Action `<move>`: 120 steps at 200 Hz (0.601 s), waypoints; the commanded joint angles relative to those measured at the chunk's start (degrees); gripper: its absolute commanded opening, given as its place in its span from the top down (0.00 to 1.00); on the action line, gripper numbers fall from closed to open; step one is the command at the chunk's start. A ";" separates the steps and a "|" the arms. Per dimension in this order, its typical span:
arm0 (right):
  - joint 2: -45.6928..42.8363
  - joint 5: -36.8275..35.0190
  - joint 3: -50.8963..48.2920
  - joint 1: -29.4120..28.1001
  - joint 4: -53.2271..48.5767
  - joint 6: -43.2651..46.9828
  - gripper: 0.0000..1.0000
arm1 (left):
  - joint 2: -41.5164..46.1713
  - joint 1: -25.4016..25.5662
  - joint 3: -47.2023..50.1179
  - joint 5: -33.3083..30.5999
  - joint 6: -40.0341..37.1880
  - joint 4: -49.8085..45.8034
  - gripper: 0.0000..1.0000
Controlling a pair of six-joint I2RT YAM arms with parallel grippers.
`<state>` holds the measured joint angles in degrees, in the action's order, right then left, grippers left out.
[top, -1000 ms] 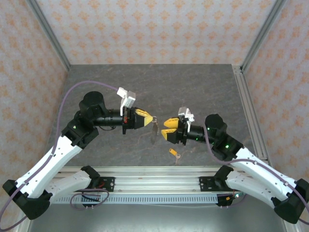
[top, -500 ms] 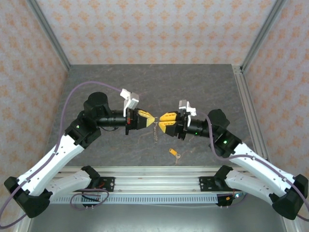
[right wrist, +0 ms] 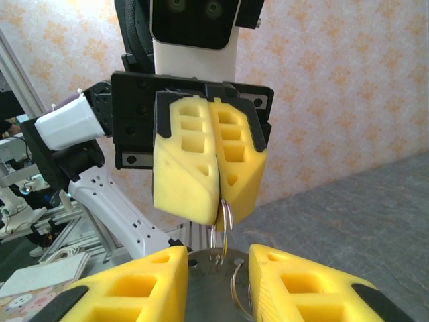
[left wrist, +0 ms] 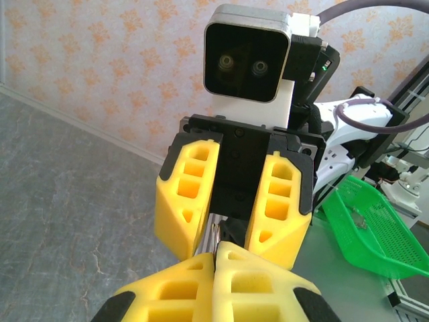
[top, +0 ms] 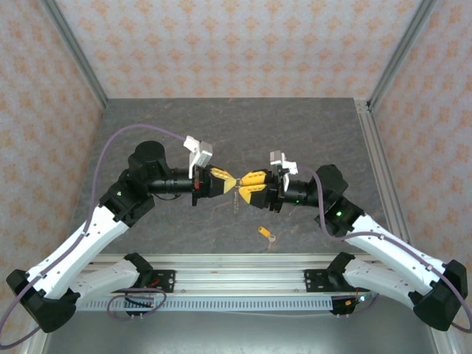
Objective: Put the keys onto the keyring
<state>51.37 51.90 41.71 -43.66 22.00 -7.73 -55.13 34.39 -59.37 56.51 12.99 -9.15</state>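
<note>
L tool (top: 230, 180) pinches the keyring (right wrist: 222, 221) shut, holding it mid-air so R tool (top: 243, 190), jaws narrowly apart around it, can work it. Key (top: 266, 233) lies on counter (top: 310, 133), near R arm.

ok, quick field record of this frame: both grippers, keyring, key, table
left gripper: shut on keyring, fingertips pinching its top
right gripper: jaws part open around a grey metal piece hanging from the keyring
keyring: thin wire loops hanging from the left fingers, held in the air between the two arms
key: yellow head, lying loose on the table, near side of the grippers, not held
table: dark grey stone-look top
</note>
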 commanded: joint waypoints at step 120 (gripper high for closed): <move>1.51 4.07 7.27 0.24 -7.10 5.16 1.00 | 0.79 0.59 -1.45 -2.55 -5.31 -6.06 1.00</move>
<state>53.06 53.21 43.77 -43.29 20.25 -7.25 -55.11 34.52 -58.78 56.31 11.57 -10.13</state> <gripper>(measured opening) 0.048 0.058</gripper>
